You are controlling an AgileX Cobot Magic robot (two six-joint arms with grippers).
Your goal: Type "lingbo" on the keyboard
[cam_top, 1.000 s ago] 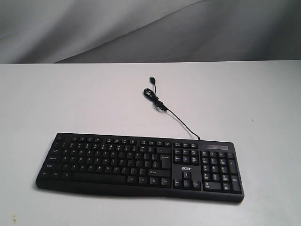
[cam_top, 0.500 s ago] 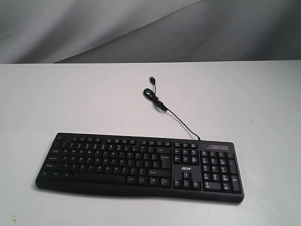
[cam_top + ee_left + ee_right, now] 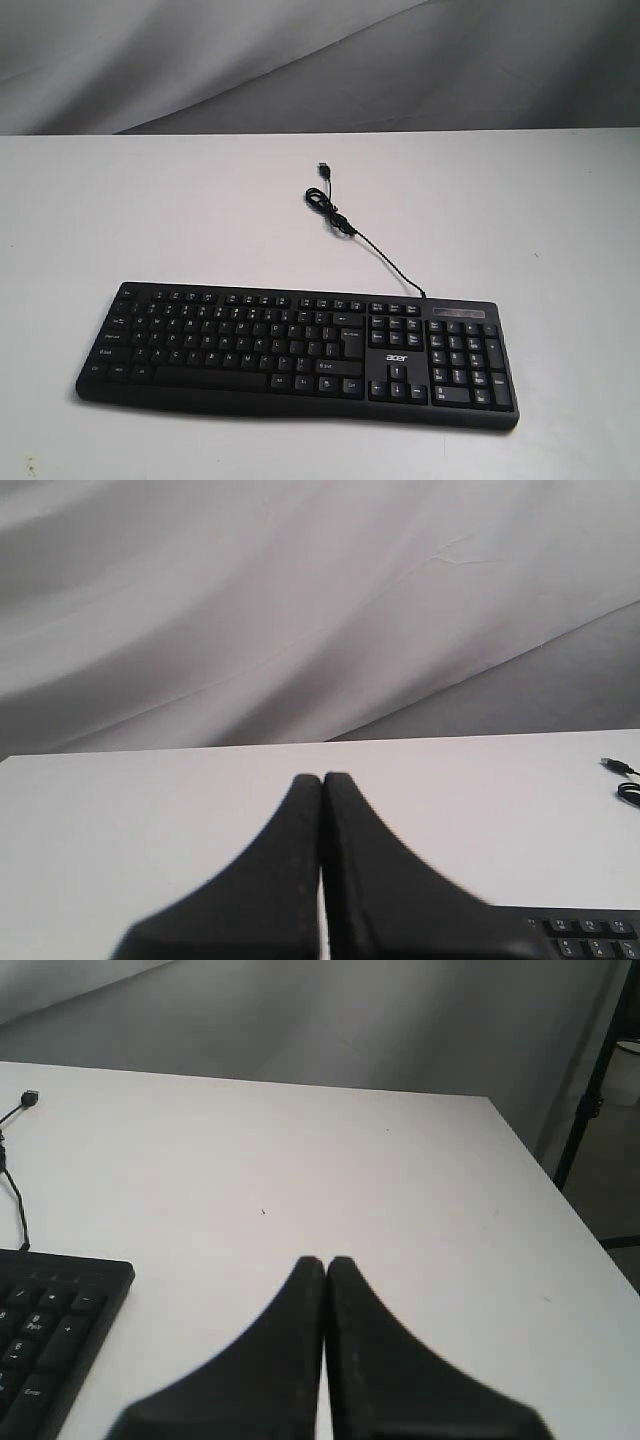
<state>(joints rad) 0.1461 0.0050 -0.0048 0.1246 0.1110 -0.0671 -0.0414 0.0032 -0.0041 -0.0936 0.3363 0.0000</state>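
The black keyboard (image 3: 300, 352) with white legends and an acer logo lies flat near the table's front edge, number pad to the right. Its thin black cable (image 3: 365, 243) runs back to a loose USB plug (image 3: 325, 170). Neither arm shows in the exterior view. In the left wrist view my left gripper (image 3: 322, 778) is shut with nothing in it, held over bare table beside a corner of the keyboard (image 3: 590, 932). My right gripper (image 3: 325, 1261) is likewise shut and empty, off the number-pad end of the keyboard (image 3: 50, 1335).
The white table (image 3: 150, 220) carries only the keyboard and its cable. Its right edge (image 3: 540, 1170) drops off near a black stand leg (image 3: 590, 1090). A grey cloth backdrop (image 3: 300, 60) hangs behind the table.
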